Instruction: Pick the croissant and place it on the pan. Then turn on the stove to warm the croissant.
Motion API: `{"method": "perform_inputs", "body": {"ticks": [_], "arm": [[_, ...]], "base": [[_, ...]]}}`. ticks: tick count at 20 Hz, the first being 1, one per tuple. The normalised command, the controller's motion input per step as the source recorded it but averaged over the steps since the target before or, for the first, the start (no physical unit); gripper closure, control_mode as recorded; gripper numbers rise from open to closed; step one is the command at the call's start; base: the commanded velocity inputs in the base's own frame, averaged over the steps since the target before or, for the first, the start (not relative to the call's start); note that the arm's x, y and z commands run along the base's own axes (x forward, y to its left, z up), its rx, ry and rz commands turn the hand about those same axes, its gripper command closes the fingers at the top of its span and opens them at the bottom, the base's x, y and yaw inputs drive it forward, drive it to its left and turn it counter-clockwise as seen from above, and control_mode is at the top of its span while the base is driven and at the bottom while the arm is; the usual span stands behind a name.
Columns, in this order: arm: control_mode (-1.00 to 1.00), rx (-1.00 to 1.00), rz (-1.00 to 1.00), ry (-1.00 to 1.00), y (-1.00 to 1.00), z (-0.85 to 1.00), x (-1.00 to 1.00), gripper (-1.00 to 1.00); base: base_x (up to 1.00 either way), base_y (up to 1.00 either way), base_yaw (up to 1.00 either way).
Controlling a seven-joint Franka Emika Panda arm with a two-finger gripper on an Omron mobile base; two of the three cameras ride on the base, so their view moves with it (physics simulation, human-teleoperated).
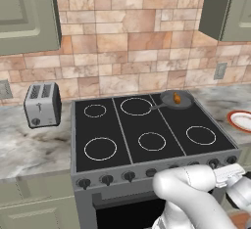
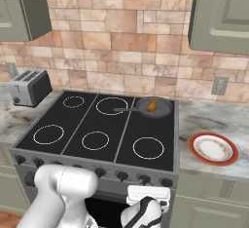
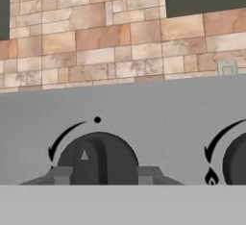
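Observation:
The orange-brown croissant (image 1: 177,97) (image 2: 152,105) lies inside the small dark pan (image 1: 168,99) (image 2: 161,109), which sits on the back right burner of the black stove (image 1: 147,125) (image 2: 97,124). My gripper (image 3: 104,175) (image 2: 146,185) is down at the stove's front panel. Its fingertips (image 3: 61,175) stand open on either side of a dark knob (image 3: 98,159) (image 1: 213,163), the second from the right. The knob's ridge points straight up at the dot mark. Another knob (image 3: 236,164) shows at the right edge of the hand view.
A silver toaster (image 1: 42,104) (image 2: 30,87) stands on the marble counter left of the stove. A white plate with a red-orange rim (image 1: 241,121) (image 2: 213,148) lies on the counter to the right. Behind is a brick wall with outlets.

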Motion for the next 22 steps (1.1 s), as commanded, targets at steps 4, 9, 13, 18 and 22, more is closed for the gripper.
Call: {"method": "perform_inputs", "body": {"ticks": [4, 9, 13, 18, 22], "arm": [[-1.00, 0.00, -0.10, 0.00, 0.34, 0.00, 0.00, 1.00], [-1.00, 0.00, -0.05, 0.01, 0.40, 0.00, 0.00, 1.00], [-1.00, 0.00, 0.00, 0.04, 0.08, 0.00, 0.23, 1.00], [-1.00, 0.00, 0.00, 0.06, 0.00, 0.05, 0.15, 1.00], [-1.00, 0.00, 0.00, 0.01, 0.00, 0.05, 0.00, 1.00]], "base": [[0.00, 0.00, 0.00], [0.00, 0.00, 0.00], [0.00, 0.00, 0.00], [0.00, 0.00, 0.00], [0.00, 0.00, 0.00]]}}
